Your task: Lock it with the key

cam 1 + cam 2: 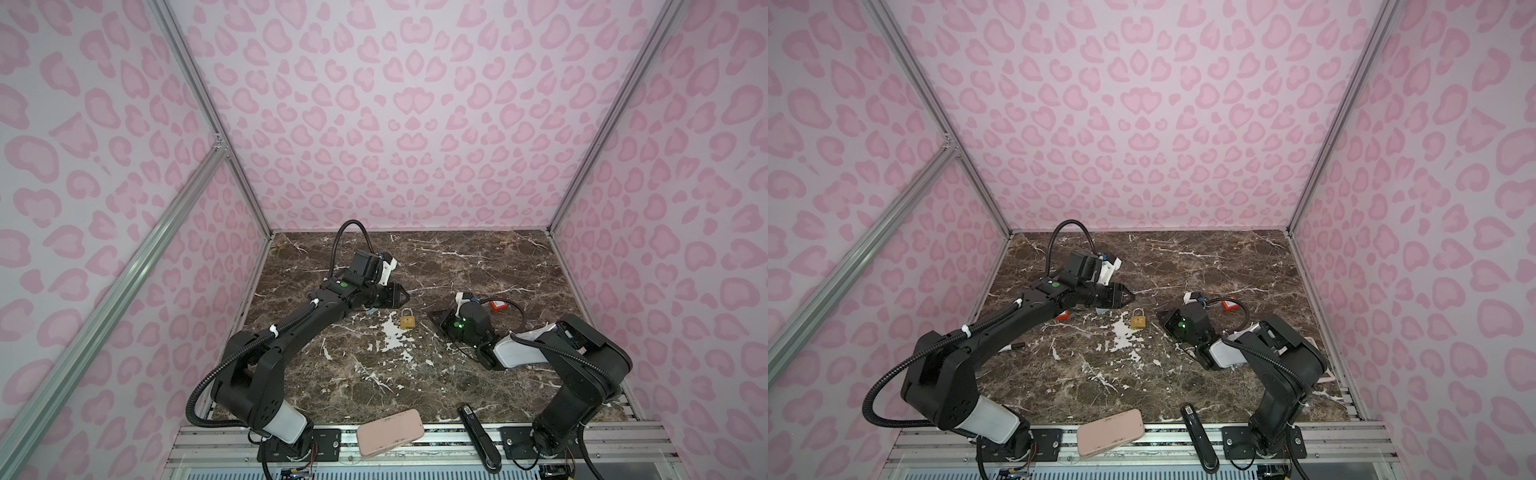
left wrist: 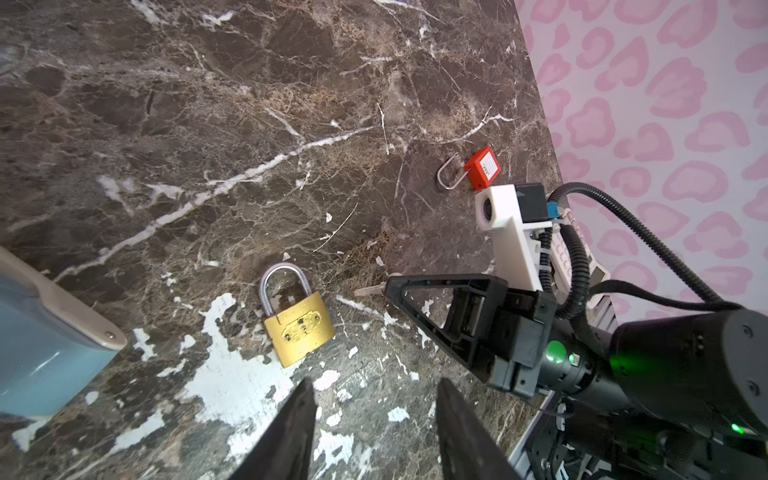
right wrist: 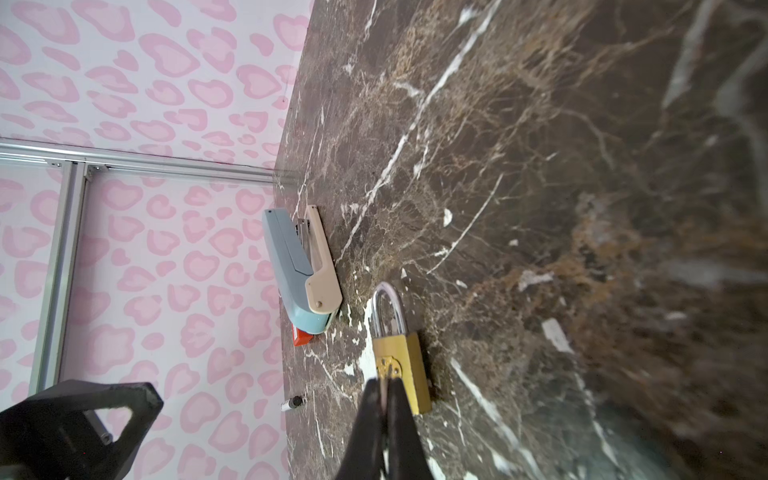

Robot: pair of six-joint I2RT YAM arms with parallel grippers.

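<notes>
Brass padlock [image 1: 407,319] flat on marble desk [image 1: 457,374], mid-desk, between both grippers, shackle toward back wall. Right gripper [image 2: 387,286] clenched on key [image 2: 368,291]; key tip near padlock, apart from it. Left gripper [image 2: 374,415] released, empty, jaws part-spread, near padlock. Red padlock [image 2: 482,168] beyond right gripper. Blue stapler [image 3: 299,270] near left gripper.

On my table [image 1: 457,257], padlock [image 1: 407,319] at centre, my left hand [image 1: 401,296] just behind it, my right hand [image 1: 433,314] with key [image 2: 368,291] just right of it, second padlock [image 1: 497,304] behind that hand, phone [image 1: 390,432] and stapler [image 1: 478,436] at front edge.
</notes>
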